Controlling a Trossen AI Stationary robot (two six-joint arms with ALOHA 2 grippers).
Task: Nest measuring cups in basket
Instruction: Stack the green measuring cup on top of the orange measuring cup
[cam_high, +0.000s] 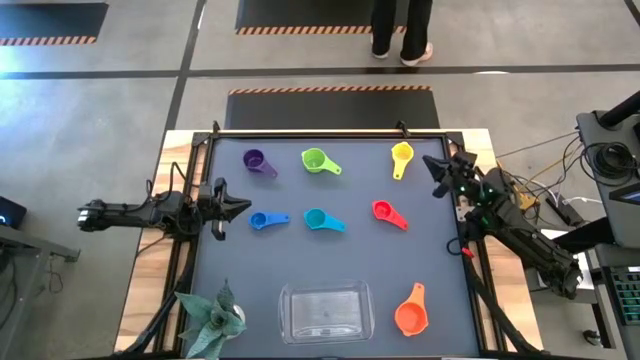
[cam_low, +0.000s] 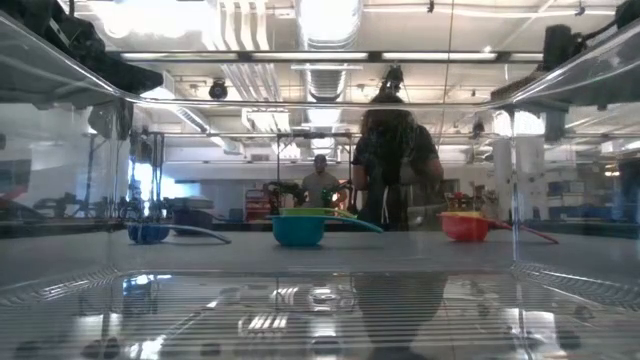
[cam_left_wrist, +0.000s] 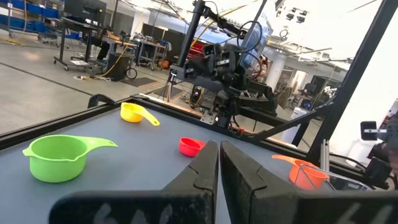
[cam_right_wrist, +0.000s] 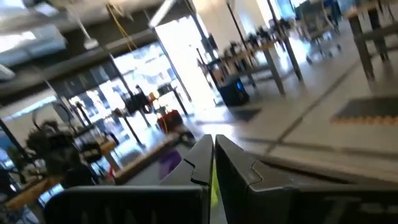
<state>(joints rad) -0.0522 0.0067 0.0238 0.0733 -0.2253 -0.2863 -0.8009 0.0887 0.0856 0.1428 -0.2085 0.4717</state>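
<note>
Seven measuring cups are spread across the dark table (cam_high: 230, 300), none of them in the basket (cam_high: 325, 311). The clear basket sits empty at the near edge, long axis running left to right across the table.

Back row first: the purple cup (cam_high: 255, 160) at the left, handle angling toward the right and slightly nearer. The green cup (cam_high: 315, 160) in the middle, handle pointing right. The yellow cup (cam_high: 402, 153) to the right, handle running toward the near edge.

Middle row: the blue cup (cam_high: 260, 221) has its handle pointing right, the teal cup (cam_high: 317, 219) beside it does the same, and the red cup (cam_high: 383, 210) trails its handle right and toward the near side.

The orange cup (cam_high: 411, 318), the biggest, sits just right of the basket, handle pointing away toward the far edge.

The left gripper (cam_high: 243, 207) hovers at the table's left edge, just left of the blue cup, fingers pressed together, holding nothing. The right gripper (cam_high: 432, 163) hangs at the far right corner near the yellow cup, fingers likewise closed and empty.

A toy plant (cam_high: 212, 318) stands at the near left corner. A person (cam_high: 402, 28) stands on the floor beyond the far edge.
</note>
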